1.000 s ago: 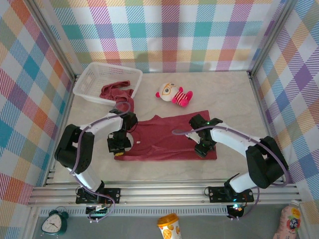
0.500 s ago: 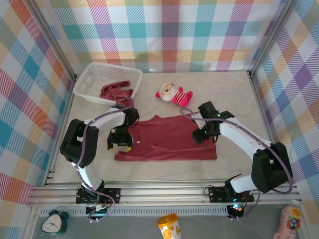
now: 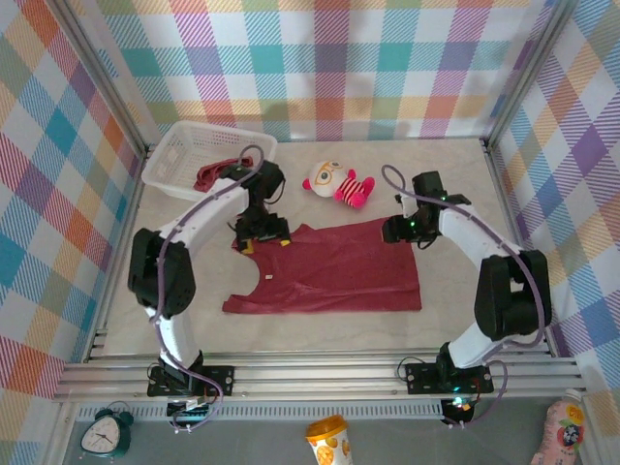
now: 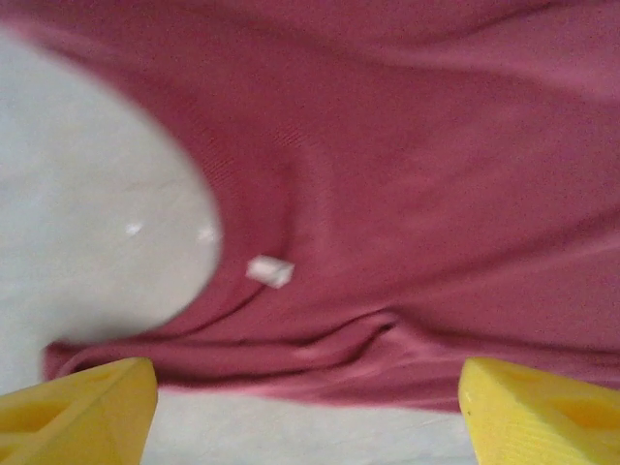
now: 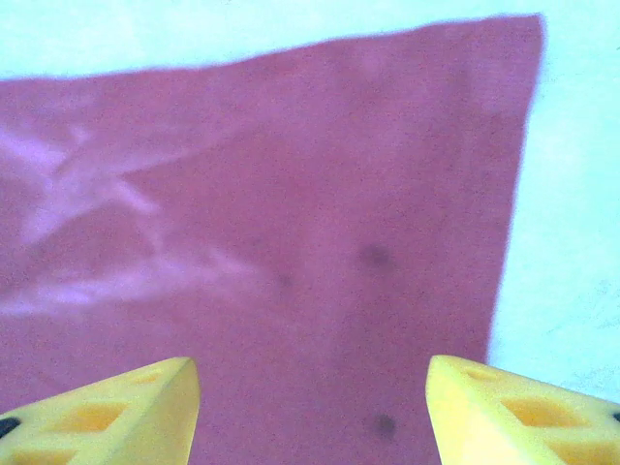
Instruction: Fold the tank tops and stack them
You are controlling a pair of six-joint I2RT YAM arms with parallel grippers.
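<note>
One maroon tank top [image 3: 334, 271] lies spread flat on the table, its scooped neck toward the left. My left gripper [image 3: 264, 242] is open over its far left corner; in the left wrist view the yellow fingertips [image 4: 77, 407] straddle the cloth's edge [image 4: 407, 194] near a white tag [image 4: 269, 271]. At the far right corner hovers my right gripper [image 3: 405, 235], also open, its fingertips [image 5: 513, 412] wide apart above flat cloth [image 5: 291, 194]. Nothing is held by either. A second tank top [image 3: 215, 176] lies crumpled in the white basket [image 3: 184, 155].
A striped plush doll [image 3: 339, 184] with a white face lies just beyond the spread top, between the two grippers. The basket stands at the far left corner. Checked walls enclose the table on three sides.
Both arms moved from the top's middle and near side out to its far edge. The left gripper went from shut to open. The cloth lies as before.
</note>
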